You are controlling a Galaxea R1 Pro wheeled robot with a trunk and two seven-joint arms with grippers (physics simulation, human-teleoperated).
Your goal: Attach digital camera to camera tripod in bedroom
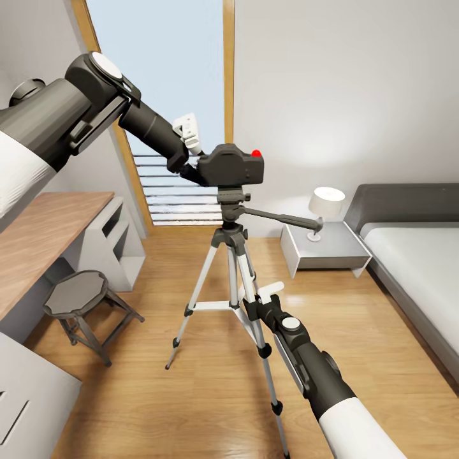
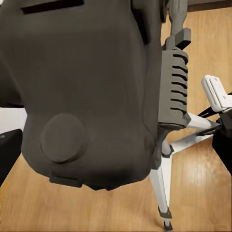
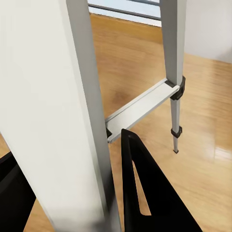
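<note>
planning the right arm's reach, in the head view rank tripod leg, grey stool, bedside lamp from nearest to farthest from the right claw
1. Tripod leg: at the right claw.
2. Grey stool: left, beside the desk.
3. Bedside lamp: far right, on the nightstand by the bed.

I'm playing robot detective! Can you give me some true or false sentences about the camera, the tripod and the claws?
1. The digital camera sits on top of the camera tripod. True.
2. The camera's button is blue. False: it is red.
3. The left claw is at the camera. True.
4. The right claw holds the lamp. False: it is around a tripod leg.
5. The stool lies on the bed. False: it stands on the floor by the desk.
</note>
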